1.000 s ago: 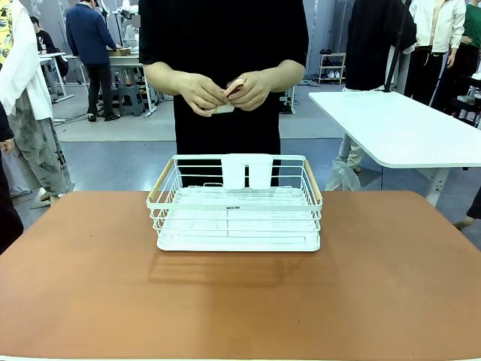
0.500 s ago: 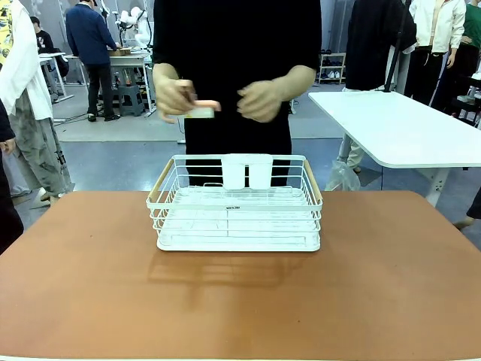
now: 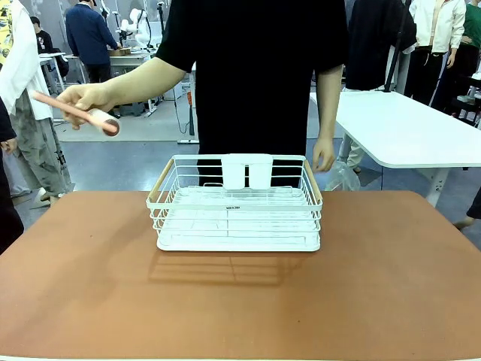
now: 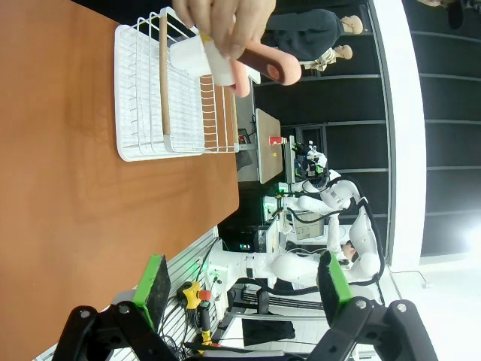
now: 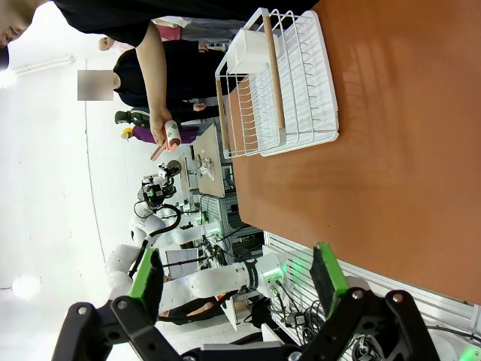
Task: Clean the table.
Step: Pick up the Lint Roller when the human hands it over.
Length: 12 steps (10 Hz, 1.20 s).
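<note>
basket (image 3: 237,242) on table (image 3: 90,286), centre-far | person (image 3: 248,75) behind basket | roller (image 3: 102,119) in person's hand (image 3: 87,96), raised, my left of basket

I have my left gripper (image 4: 244,289) with its jaws spread wide, green pads (image 4: 156,289) well apart and nothing between them, held well back from the white wire basket (image 4: 161,98). My right gripper (image 5: 234,284) matches it: jaws wide, gripping nothing, likewise well short of the basket.

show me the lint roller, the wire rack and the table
lint roller (image 3: 101,118), front view, white roll head
wire rack (image 3: 237,244), front view, front bottom rim
table (image 3: 376,286), front view, bare top
</note>
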Motion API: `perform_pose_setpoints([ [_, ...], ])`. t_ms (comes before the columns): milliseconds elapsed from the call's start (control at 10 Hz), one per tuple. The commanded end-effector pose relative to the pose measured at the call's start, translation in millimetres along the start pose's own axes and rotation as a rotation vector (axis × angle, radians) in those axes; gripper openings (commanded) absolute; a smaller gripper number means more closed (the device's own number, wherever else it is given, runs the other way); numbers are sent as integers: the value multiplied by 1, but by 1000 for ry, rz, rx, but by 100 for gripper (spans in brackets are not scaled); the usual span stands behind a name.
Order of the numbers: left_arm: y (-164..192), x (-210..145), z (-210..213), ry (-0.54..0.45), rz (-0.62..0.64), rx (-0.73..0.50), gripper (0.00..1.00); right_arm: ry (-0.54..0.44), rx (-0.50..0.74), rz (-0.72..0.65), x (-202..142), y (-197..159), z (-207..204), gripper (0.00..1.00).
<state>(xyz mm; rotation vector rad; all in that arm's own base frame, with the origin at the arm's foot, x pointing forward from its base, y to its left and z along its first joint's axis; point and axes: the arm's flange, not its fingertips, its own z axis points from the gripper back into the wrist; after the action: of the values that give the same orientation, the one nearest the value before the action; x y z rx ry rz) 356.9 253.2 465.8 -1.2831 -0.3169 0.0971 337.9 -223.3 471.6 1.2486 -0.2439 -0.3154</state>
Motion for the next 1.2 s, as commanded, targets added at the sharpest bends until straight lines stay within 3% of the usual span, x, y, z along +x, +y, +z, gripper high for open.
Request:
perform_pose_setpoints([
  [0,-14,6,1,-124,61,27,100,1,11,6,-1,1,0,100],
  [200,-52,0,6,-204,119,51,100,1,11,6,-1,1,0,100],
  [500,-100,-6,-12,-245,203,192,100,1,11,6,-1,1,0,100],
  [700,-128,-6,-38,-316,355,260,100,1,11,6,-1,1,0,100],
  [1100,-153,-9,-79,-426,420,397,100,1,11,6,-1,1,0,100],
])
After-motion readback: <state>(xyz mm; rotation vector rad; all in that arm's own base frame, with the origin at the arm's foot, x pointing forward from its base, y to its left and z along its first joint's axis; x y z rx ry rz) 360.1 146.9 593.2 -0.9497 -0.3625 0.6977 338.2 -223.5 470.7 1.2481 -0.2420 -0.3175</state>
